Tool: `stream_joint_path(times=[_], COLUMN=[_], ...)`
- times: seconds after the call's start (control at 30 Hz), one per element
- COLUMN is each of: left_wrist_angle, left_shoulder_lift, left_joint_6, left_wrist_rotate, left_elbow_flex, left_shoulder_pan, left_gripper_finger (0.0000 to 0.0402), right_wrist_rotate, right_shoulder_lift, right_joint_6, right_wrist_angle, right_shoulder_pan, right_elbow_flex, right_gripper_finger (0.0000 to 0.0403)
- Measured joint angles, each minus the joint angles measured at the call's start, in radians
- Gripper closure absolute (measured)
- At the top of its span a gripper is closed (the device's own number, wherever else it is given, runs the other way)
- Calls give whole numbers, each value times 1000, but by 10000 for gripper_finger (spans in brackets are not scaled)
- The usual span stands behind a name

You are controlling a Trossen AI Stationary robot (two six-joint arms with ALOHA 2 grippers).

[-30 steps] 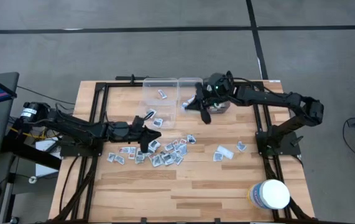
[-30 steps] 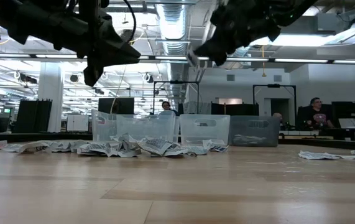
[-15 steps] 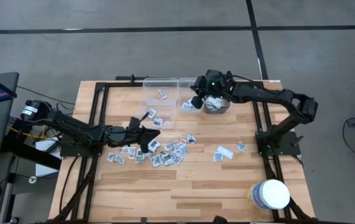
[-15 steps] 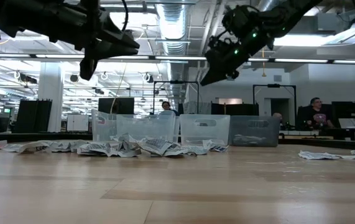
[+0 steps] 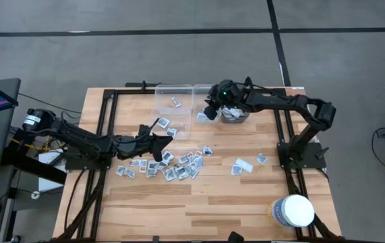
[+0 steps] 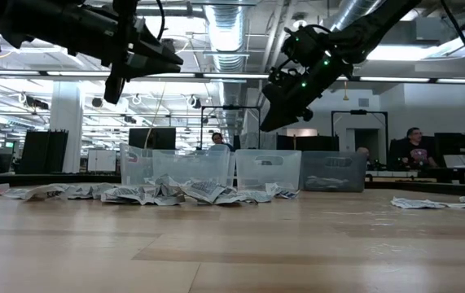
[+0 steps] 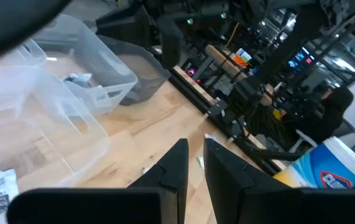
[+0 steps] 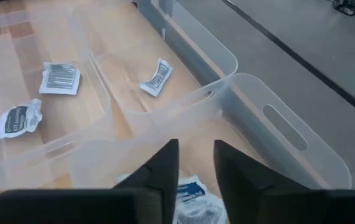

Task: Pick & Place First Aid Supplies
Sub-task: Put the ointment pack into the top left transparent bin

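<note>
- Since the right gripper swung in over the clear bins from the grey bin's side a second ago, we note its fingers now stand a little parted; earlier they were clamped shut on what looked like a white packet.
- Nothing shows between those fingers now; a packet lies just below them inside a clear bin. We judge that a drop has just been made, so one more supply counts as placed.
- Neighbouring clear bin holds a few packets too; a grey bin sits beside the pair.
- Left gripper hangs above the worktop at the edge of the scattered first aid supplies, fingers nearly together with a narrow gap, nothing seen in them.
- Most packets lie loose mid-worktop; a few more sit well apart toward the right arm's side.
- White tub stands at the near corner, untouched.
- Much sorting is left, we reckon.
</note>
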Motion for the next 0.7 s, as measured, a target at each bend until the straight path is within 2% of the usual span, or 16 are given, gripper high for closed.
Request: stream_joint_path(times=[0.17, 0.3, 0.47, 0.6, 0.7], left_wrist_angle=[0, 0, -25, -194, -437], left_shoulder_lift=[0, 0, -12, -128, -256], left_joint_6=[0, 0, 88, 147, 158], left_wrist_rotate=[1, 7, 178, 230, 281], left_elbow_flex=[0, 0, 0, 1, 31], left_shoulder_pan=[-25, -43, -48, -39, -41], left_gripper_finger=[351, 351, 352, 361, 372], right_wrist_rotate=[-1, -1, -8, -7, -6], right_shoulder_lift=[-3, -35, -94, -136, -150], right_joint_6=[-10, -50, -195, -237, -219], right_wrist_angle=[-5, -38, -80, -90, -96], right_shoulder_pan=[-3, 33, 130, 204, 252], right_elbow_flex=[0, 0, 0, 0, 0], right_gripper_finger=[266, 252, 254, 262, 266])
